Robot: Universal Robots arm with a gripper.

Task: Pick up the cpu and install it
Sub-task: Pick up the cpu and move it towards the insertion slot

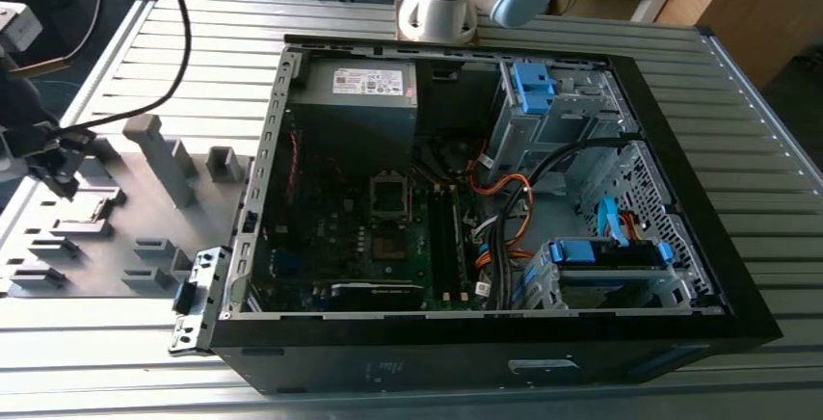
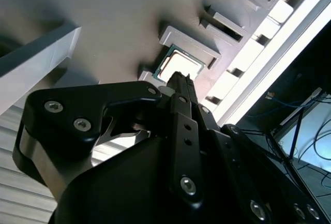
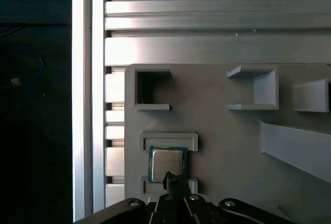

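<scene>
On the grey tray [image 3: 232,141], the cpu [image 3: 166,163] [image 2: 181,64] is seated flat in a shallow recess. Just over its edge the pincer [image 3: 175,178] [image 2: 181,79] is held, tips pressed together, with nothing pinched.

My claw [image 3: 174,179] hangs over one edge of the cpu [image 3: 166,162], which lies flat, silver top up, between two raised brackets [image 3: 169,140] of the grey holder plate [image 3: 232,146], itself resting on the slatted metal table [image 3: 207,43].
</scene>
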